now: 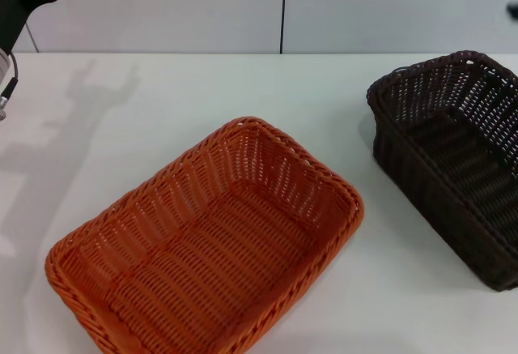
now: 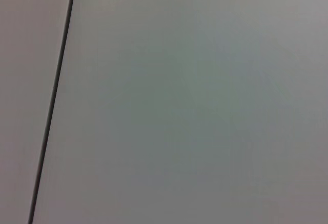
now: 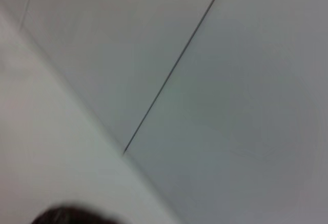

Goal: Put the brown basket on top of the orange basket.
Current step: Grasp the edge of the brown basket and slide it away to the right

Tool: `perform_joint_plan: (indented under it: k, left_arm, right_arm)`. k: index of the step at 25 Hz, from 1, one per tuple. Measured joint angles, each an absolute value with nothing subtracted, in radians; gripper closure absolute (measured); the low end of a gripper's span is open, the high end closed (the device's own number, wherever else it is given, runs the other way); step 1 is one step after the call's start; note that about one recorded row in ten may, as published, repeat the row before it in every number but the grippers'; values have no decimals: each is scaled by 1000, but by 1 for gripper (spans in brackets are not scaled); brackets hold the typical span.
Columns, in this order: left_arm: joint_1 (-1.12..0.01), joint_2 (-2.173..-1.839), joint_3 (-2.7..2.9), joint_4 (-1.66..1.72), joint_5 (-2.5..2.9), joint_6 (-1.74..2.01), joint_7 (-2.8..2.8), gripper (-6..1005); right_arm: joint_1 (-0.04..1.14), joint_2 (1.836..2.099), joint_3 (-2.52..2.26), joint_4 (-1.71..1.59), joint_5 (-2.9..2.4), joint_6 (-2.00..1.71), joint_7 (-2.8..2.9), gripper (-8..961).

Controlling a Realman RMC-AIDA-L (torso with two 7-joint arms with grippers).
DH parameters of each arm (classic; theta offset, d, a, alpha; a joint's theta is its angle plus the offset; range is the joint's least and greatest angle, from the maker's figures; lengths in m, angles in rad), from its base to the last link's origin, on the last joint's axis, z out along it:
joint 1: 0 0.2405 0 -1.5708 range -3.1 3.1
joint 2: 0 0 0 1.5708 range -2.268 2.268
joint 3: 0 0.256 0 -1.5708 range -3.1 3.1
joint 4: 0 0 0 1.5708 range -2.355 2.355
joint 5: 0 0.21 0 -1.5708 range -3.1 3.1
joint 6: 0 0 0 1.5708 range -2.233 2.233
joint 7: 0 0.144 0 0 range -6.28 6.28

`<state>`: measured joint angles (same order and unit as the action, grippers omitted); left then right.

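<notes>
Nothing grasped yet, task at its start. Orange basket (image 1: 210, 249) mid-bench (image 1: 162, 111), brown basket (image 1: 453, 159) well apart on the robot's right, both upright. Left arm raised at far left; left claw open. Next: reach for brown basket rim.

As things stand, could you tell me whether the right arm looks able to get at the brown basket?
Probably yes. The brown basket sits on the robot's right side of the table, apart from the orange basket, with nothing on or over it. The right gripper itself is out of view.
</notes>
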<state>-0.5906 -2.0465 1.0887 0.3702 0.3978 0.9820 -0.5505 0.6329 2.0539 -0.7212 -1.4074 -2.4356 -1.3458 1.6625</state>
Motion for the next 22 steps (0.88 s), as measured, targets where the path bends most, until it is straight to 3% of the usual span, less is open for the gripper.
perform_joint_plan:
  k: [3, 8, 18, 22]
  left_arm:
    - [-591, -2048, 1084, 370, 398, 979, -550, 170]
    - [-591, -2052, 1069, 365, 398, 975, -550, 170]
    - [-604, -2055, 1064, 364, 397, 925, -550, 170]
    - [-613, -2057, 1058, 361, 397, 910, -550, 170]
  right_arm:
    - [630, 2057, -770, -1389, -2499, -1356, 1684, 757]
    - [580, 2056, -851, -1377, -2508, -1400, 1652, 531]
    - [555, 2054, -883, -1336, -2590, -1580, 1574, 329]
    - [545, 2054, -884, -1331, -2595, -1641, 1546, 319]
